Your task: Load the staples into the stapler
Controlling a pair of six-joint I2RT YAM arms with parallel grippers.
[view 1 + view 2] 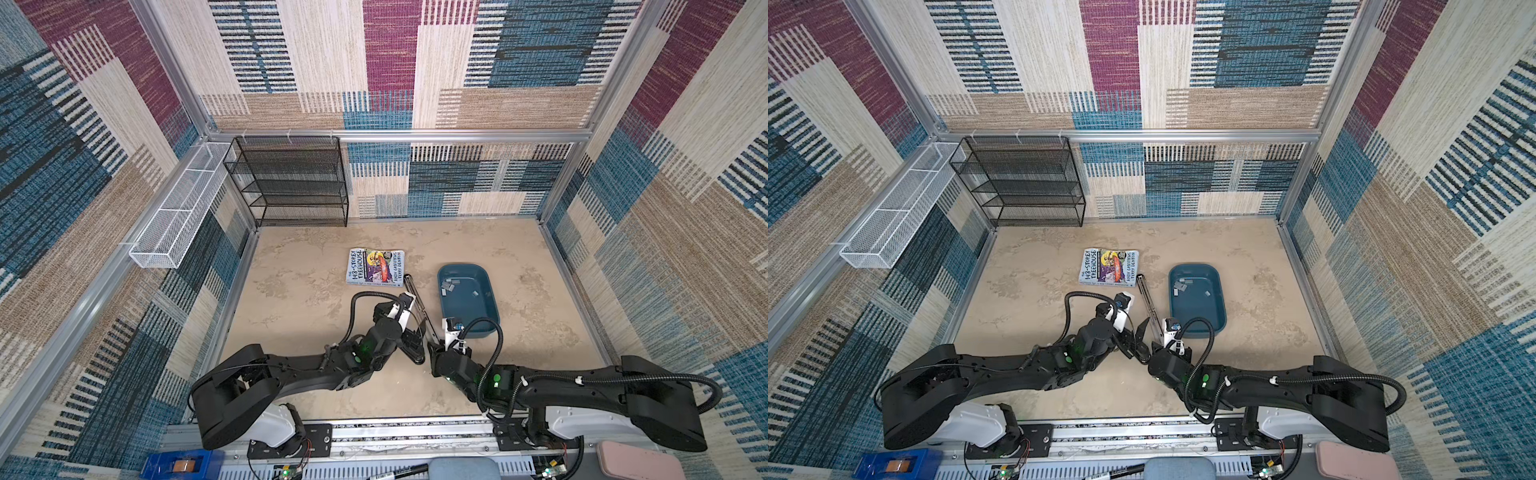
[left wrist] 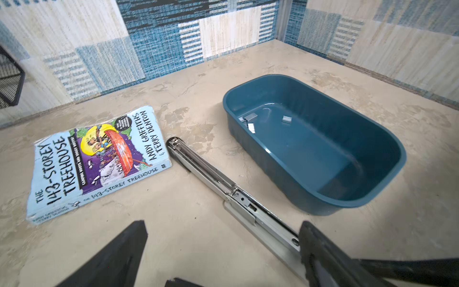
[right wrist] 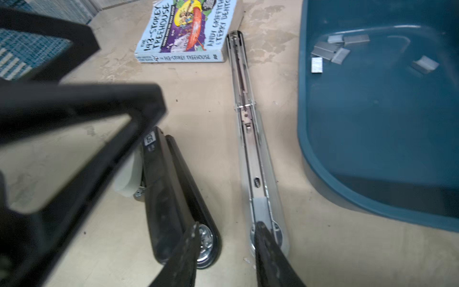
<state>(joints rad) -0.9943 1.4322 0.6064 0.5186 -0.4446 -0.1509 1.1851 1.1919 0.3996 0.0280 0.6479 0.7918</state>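
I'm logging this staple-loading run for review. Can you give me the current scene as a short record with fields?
stapler: swung open, lying on the table between book and tub, metal rail exposed
staples: a few loose strips in the tub's far end
tub: blue, otherwise empty
book: flat, beside the stapler's far tip
left tool: open wide at the stapler's near end, empty
right tool: jaws apart at the stapler's hinge end, no staples held
progress: no strip picked up yet
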